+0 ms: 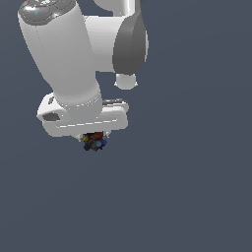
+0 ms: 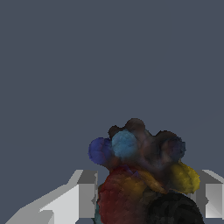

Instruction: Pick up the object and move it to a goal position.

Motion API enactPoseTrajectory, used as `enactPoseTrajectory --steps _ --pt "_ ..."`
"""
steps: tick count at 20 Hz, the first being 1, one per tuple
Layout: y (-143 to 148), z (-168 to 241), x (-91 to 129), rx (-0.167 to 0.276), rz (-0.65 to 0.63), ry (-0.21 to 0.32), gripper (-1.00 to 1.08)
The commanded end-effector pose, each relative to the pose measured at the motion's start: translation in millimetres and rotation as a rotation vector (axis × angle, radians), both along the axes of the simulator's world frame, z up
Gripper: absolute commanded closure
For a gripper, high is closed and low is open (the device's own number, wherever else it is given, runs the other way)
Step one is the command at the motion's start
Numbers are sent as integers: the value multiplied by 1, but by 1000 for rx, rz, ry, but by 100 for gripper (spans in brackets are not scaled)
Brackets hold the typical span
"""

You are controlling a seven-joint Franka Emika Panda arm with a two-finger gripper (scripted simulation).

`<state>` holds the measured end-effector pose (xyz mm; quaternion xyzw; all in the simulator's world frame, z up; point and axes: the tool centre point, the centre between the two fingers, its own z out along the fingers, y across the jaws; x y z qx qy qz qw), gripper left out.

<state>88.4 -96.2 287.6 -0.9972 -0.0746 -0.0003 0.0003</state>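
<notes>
Under my big white arm (image 1: 74, 64), right below the flat white hand part, sits my claw (image 1: 94, 141). It is pinching the object (image 1: 95, 141), a tiny dark lumpy thing with red, blue and yellow bits on it. From the outside camera the object peeks out just beneath my hand, and it looks very small next to me.

My wrist camera sees it much closer. The object (image 2: 142, 175) fills the space between my two gray fingers (image 2: 85, 192), one on each side of it. Both fingers look like they touch it, so I think my grip is snug. I hold it in the middle so it will not tip out one way or the other.

All around is plain dark gray. I cannot see any floor edge or shadow, so I cannot tell if the object is up in the air or resting on something. I also see no mark for the goal spot in either picture, so I do not know which way it lies.

I think the picking-up part is done, or nearly done, and the carrying part comes next. The lumps are round and bumpy, so it might slip or turn if I squeeze too softly or move too fast. I should go slow and keep my fingers tight.
</notes>
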Motion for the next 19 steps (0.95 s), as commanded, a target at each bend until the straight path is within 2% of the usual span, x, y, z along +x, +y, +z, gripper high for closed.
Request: enactPoseTrajectory --steps 1,11,19 --pt "-6 12 7 0 0 -1 108" --pt "-20 35 22 -1 0 0 108" --pt "-22 40 25 -1 0 0 108"
